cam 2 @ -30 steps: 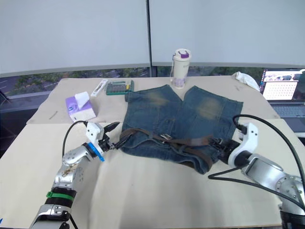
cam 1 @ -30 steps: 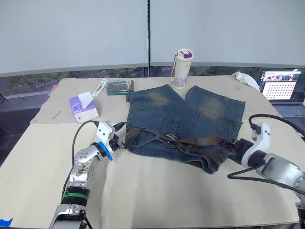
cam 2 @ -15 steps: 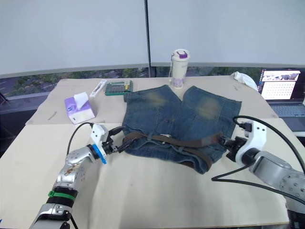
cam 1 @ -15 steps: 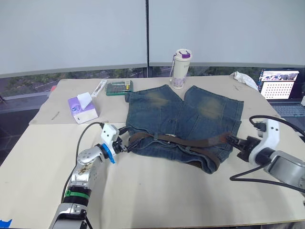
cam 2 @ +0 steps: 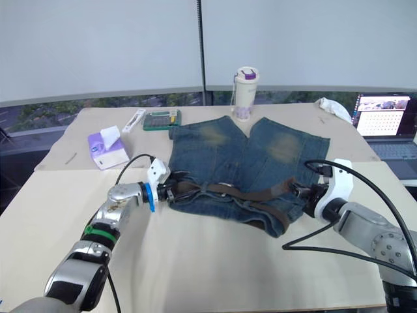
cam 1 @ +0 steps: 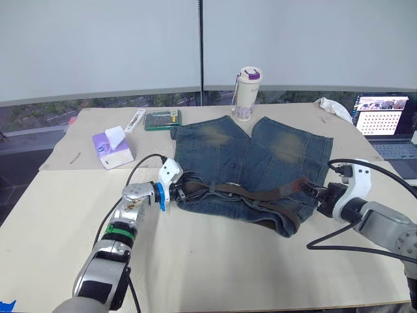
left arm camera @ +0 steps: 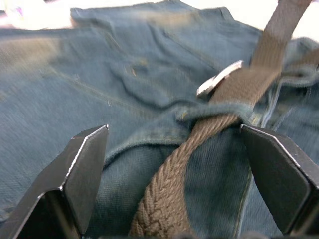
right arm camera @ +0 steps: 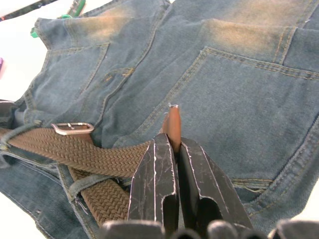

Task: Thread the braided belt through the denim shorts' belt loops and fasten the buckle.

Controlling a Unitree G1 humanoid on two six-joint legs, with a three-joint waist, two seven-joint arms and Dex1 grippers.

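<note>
Left eye view, contents of the worktop (cam 1: 215, 261):

- Denim shorts (cam 1: 260, 156): lie flat at frame centre, legs toward the top of the frame, waistband along the lower edge; faded tan patches on both legs.
- Braided belt (cam 1: 260, 193): dark brown, runs across the waistband from left of centre to right of centre. Metal buckle (left arm camera: 218, 78) sits on the denim partway along; in the left wrist view the strap passes under one of the belt loops (left arm camera: 214, 110) just beside it.
- Left gripper (cam 1: 179, 193): at the left end of the waistband, fingers (left arm camera: 82, 167) spread wide apart, one on either side of the belt, not pinching it.
- Right gripper (cam 1: 311, 191): at the right end of the waistband, fingers (right arm camera: 154, 179) pressed together on the belt's smooth brown tip, which stands up between them.
- Tissue box (cam 1: 113, 146): purple, left of centre, well apart from the shorts.
- Tumbler (cam 1: 245, 94): cream with purple lid, upright, top centre, just beyond the legs.
- Green case (cam 1: 163, 119): upper left of centre.
- Laptop (cam 1: 384, 117): open, right edge.
- White cloth (cam 1: 335, 108): upper right.
</note>
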